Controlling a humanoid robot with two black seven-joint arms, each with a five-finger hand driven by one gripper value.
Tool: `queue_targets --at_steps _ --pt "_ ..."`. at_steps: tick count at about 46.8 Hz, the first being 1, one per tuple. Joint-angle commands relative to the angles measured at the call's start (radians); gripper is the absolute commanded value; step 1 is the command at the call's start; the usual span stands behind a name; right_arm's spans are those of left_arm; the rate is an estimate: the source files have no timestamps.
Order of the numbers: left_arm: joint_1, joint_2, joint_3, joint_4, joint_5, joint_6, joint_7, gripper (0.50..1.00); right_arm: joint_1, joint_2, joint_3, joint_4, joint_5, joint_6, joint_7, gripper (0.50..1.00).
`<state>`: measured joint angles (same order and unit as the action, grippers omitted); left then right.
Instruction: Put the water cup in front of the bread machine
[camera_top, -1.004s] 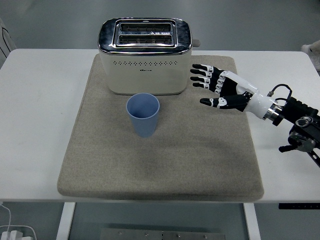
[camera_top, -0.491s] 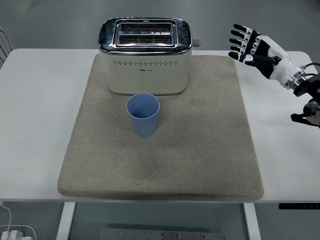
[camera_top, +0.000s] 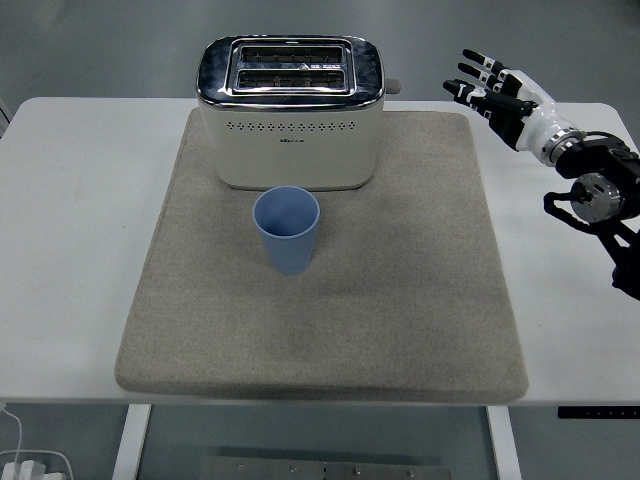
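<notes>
The round, light-blue plastic water cup (camera_top: 286, 230) stood upright on the grey felt mat (camera_top: 400, 300), just near of the cream and chrome two-slot toaster (camera_top: 290, 112), a little left of the toaster's middle and not touching it. Across the last second it had not shifted at all.

What had changed was my right hand (camera_top: 497, 93). A second earlier it had hovered low over the mat, just right of the toaster, palm down, the fingers (camera_top: 478, 76) stretched out and spread. Half a second on, I had swung it up and away to the far right, beyond the mat's corner. At this moment it hung over the far right edge of the white desk (camera_top: 80, 200), well apart from the cup, with the fingers straight, slightly fanned and pointing left, holding nothing. The wrist had rolled a little since the previous glimpse, while the black forearm (camera_top: 600, 195) had come further into view from the right edge.

My left arm was nowhere to be seen.

I judged the job done: the cup sat in front of the bread machine, free of my hand, and the arm's retreat looked like a withdrawal, not a fresh approach. Nothing seemed left to correct.
</notes>
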<state>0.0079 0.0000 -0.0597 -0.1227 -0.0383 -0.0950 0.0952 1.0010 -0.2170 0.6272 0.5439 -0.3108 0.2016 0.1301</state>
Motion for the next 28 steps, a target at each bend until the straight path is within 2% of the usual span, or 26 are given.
queue_targets --at_steps 1,7,15,28 --pt "0.0 0.0 0.0 0.0 0.0 0.0 0.0 1.0 0.031 0.022 -0.001 -0.035 0.033 -0.002 -0.001 0.928" --pt "0.0 0.0 0.0 0.0 0.0 0.0 0.0 1.0 0.05 0.053 -0.001 -0.078 0.044 -0.027 0.009 0.93" --pt "0.0 0.0 0.0 0.0 0.0 0.0 0.0 1.0 0.044 0.079 -0.003 -0.082 0.045 -0.033 0.011 0.928" --pt "0.0 0.0 0.0 0.0 0.0 0.0 -0.002 1.0 0.036 0.085 0.0 -0.084 0.075 -0.048 0.013 0.928"
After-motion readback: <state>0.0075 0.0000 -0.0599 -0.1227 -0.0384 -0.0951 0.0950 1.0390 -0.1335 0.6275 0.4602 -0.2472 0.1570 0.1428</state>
